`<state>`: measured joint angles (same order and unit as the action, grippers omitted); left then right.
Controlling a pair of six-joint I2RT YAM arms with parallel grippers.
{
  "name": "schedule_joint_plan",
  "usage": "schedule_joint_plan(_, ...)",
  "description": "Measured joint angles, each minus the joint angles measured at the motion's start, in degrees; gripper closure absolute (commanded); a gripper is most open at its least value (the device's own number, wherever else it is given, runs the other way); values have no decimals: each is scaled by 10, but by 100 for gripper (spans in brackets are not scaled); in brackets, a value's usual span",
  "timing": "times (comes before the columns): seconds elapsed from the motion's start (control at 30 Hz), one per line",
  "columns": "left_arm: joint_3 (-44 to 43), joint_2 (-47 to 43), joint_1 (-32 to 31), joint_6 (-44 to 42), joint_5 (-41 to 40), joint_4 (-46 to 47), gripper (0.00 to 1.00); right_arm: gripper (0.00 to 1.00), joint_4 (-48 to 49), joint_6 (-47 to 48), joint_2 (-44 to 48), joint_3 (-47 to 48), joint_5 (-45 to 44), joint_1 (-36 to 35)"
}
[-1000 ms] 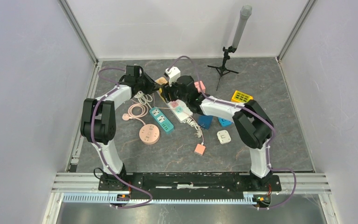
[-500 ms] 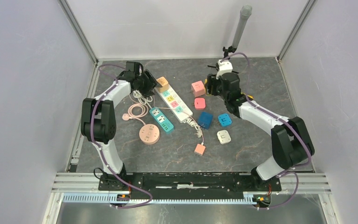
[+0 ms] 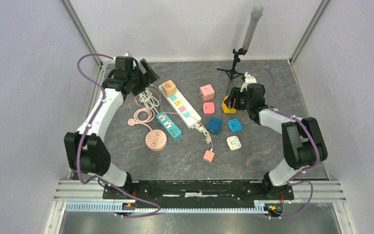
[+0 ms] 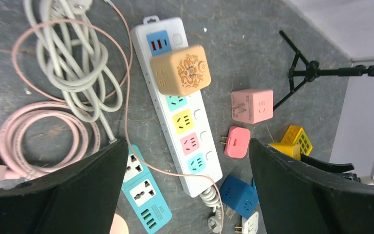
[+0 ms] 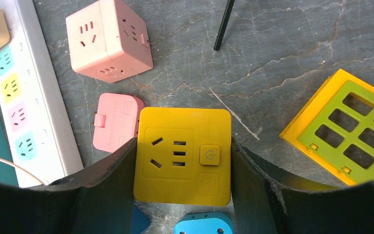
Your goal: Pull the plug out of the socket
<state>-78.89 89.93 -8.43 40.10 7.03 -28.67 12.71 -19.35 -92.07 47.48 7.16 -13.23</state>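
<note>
I logged: right gripper (image 5: 182,146) clamped around yellow square plastic plug (image 5: 182,187), right of table's middle | left gripper (image 4: 187,142) spread wide, empty, above white plastic power strip (image 4: 185,131), far-left corner.

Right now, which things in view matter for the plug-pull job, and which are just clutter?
Job: white power strip, yellow adapter between the right fingers, tan cube on the strip.
Clutter: pink cube, teal strip, yellow-green block, tripod, coiled cables.

Overhead, two wrist close-ups — strip (image 3: 182,108) shared
</note>
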Motion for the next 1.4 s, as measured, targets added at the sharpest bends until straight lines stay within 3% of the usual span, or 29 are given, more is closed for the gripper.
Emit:
schedule_joint_plan(0.17,0,-51,3,-17,-40,-19,0,60,17,-20,-28,-1,62,31)
schedule_joint_plan(0.27,0,-69,10,-24,-52,-26,0,36,30,-34,-37,-1,90,44)
schedule_joint_plan(0.37,0,-79,21,-30,-70,-30,0,20,28,-43,-38,-1,96,51)
schedule_joint_plan(0.57,5,-81,52,-37,-79,-26,0,3,27,-43,-37,-2,90,52)
schedule_joint_plan(0.77,44,-82,85,-21,19,24,0,2,35,-33,-2,-15,83,52)
schedule_joint_plan(0.97,66,-79,70,-18,35,53,0,4,88,-40,59,-56,89,46)
schedule_joint_plan(1.1,55,-51,21,-18,-1,60,0,6,137,-51,70,-77,88,8)
schedule_joint_plan(1.4,-152,179,-103,-7,-181,-32,0,15,215,-68,-30,-43,58,-155)
